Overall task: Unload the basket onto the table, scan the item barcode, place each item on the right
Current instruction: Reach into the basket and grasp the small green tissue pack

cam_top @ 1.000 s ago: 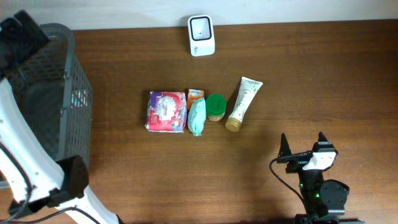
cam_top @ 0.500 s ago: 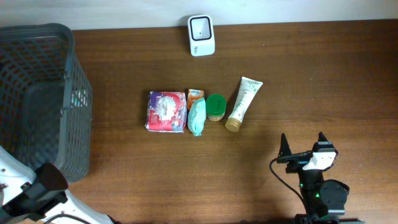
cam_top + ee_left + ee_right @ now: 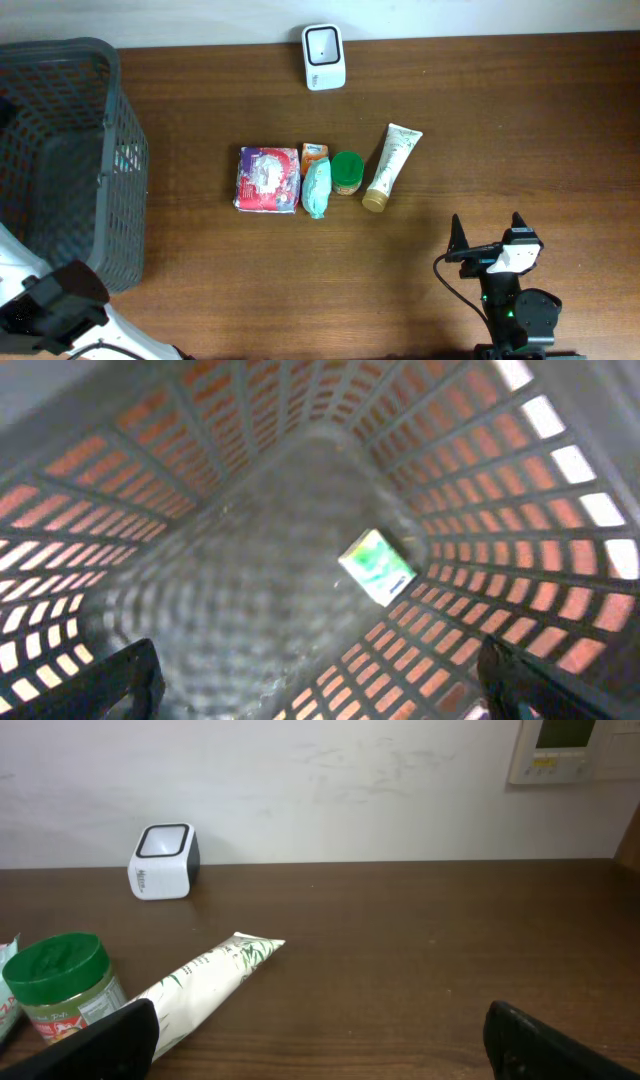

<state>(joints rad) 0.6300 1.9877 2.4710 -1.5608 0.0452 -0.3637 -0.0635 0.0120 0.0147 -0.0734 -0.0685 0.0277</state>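
Both pincers stand wide apart, empty: right gripper [image 3: 486,224] parked at five o'clock, left gripper [image 3: 320,675] above the basket [image 3: 125,170] at nine, a green box [image 3: 377,566] lying inside. I judge one item finished; next I'd take the green box from the basket and show its barcode to the scanner [image 3: 324,57] at twelve.

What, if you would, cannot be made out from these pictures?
- Overhead: any barcode on the tube or green-lidded jar is too small to find.
- Left wrist: the small green box in the basket is blurred; its print is unreadable.
- Right wrist: the green-lidded jar's label is partly hidden behind a dark finger.
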